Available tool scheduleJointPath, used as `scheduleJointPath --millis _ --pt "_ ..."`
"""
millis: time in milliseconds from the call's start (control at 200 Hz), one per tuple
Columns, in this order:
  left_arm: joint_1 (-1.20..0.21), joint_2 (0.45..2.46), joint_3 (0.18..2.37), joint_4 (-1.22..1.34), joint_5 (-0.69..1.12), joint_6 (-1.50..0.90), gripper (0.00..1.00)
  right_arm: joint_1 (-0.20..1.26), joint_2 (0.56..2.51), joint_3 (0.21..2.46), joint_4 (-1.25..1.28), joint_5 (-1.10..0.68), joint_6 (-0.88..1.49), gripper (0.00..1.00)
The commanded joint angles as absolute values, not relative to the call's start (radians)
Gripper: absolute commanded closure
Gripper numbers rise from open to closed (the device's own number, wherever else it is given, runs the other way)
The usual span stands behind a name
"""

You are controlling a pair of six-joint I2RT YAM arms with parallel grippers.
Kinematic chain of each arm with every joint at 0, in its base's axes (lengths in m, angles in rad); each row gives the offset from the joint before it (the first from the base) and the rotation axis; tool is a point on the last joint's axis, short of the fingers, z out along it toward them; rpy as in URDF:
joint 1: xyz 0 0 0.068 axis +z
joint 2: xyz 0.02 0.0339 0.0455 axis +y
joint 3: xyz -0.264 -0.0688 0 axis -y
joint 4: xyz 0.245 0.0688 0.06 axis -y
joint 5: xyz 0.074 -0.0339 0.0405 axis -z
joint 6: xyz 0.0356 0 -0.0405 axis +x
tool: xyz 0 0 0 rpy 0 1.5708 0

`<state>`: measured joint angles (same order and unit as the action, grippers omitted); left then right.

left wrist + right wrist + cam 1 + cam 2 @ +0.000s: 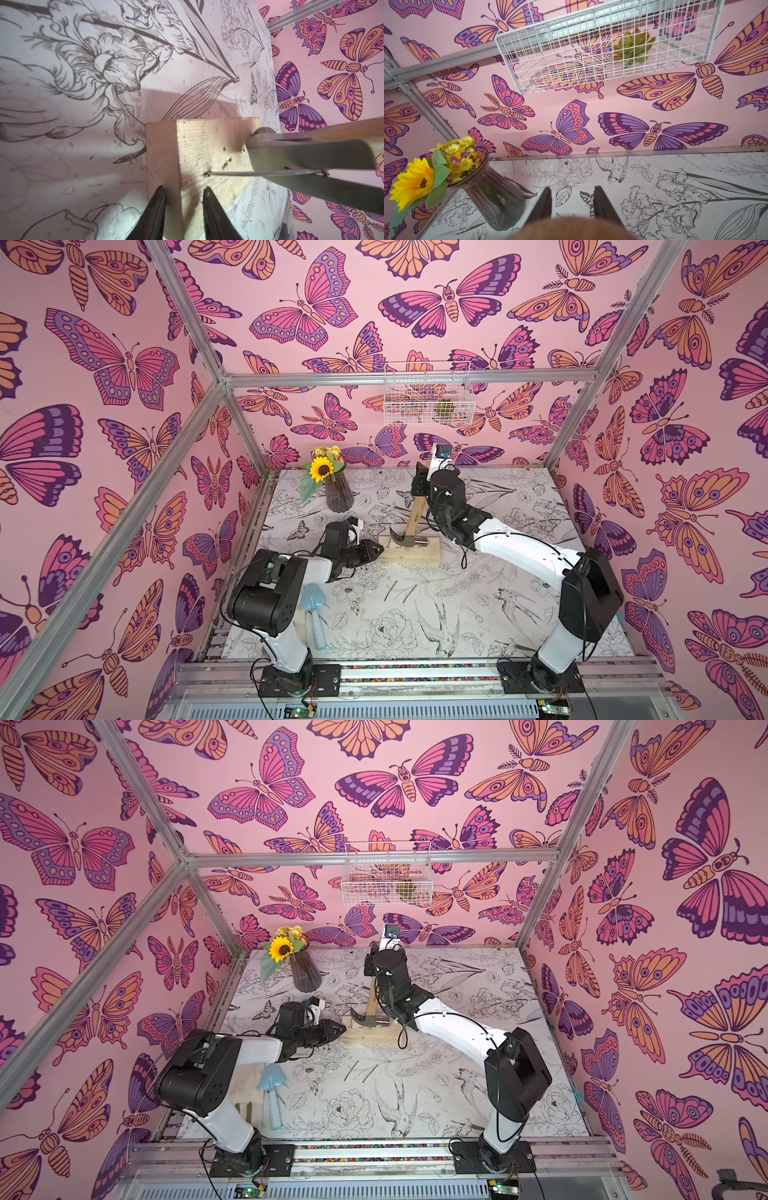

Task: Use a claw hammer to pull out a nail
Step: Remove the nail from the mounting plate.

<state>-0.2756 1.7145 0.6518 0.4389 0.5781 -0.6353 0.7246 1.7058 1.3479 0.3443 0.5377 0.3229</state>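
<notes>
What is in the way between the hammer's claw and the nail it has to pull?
Nothing visible. The claw hammer, held by its handle in the right end effector, already has the nail hooked in its claw. A long stretch of the nail shows above the wood block.

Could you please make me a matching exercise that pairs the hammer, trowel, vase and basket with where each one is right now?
Things:
1. hammer
2. trowel
3. vase
4. basket

Places:
A. hung up high at the back
B. lying flat, front left
C. head resting on the block
D. standing upright, back left

Pairs: 1-C, 2-B, 3-D, 4-A
</notes>
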Motion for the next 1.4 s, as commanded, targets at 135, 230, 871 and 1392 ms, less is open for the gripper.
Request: scheduleJointPath --millis 135,230,871,1392 --pt "-0.292 1.723 0.63 0.426 0.578 -0.616 0.67 0.7 1.665 1.287 0.424 0.498 0.445 1.0" --pt "-0.296 1.72 0.627 0.425 0.565 -0.614 0.67 0.695 1.65 1.255 0.452 0.501 0.447 1.0" --pt "-0.333 1.512 0.585 0.342 0.45 -0.422 0.64 0.652 1.54 1.281 0.387 0.385 0.454 1.0" --pt "-0.563 1.454 0.554 0.452 0.133 -0.09 0.65 0.633 1.531 1.298 0.328 0.305 0.461 1.0"
